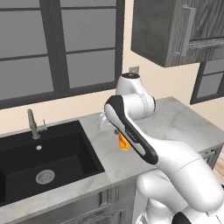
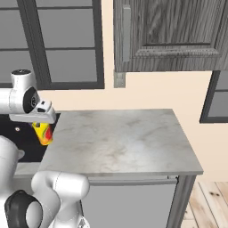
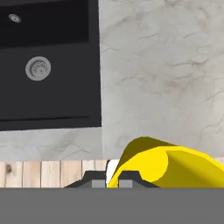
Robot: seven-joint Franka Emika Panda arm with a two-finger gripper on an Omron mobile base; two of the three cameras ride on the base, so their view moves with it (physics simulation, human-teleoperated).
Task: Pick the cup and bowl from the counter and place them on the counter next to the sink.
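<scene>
My gripper (image 1: 119,131) is shut on the cup (image 1: 125,142), a small yellow tumbler with a red-orange mark. It hangs under the hand, over the strip of counter (image 1: 175,124) just right of the sink (image 1: 65,153). From the right base, the cup (image 2: 43,132) sits below the gripper (image 2: 42,121) at the counter's (image 2: 120,138) left end. In the hand view the cup (image 3: 162,164) lies tilted between the fingertips (image 3: 98,180), with the sink (image 3: 57,87) on the left and the counter (image 3: 162,65) on the right. The bowl is out of view.
A slim grey faucet (image 1: 33,124) stands behind the basin, and the round drain (image 3: 38,68) sits in its floor. A dark wall cabinet (image 2: 169,35) hangs over the counter. The counter ends at the right above a wooden floor (image 2: 209,200).
</scene>
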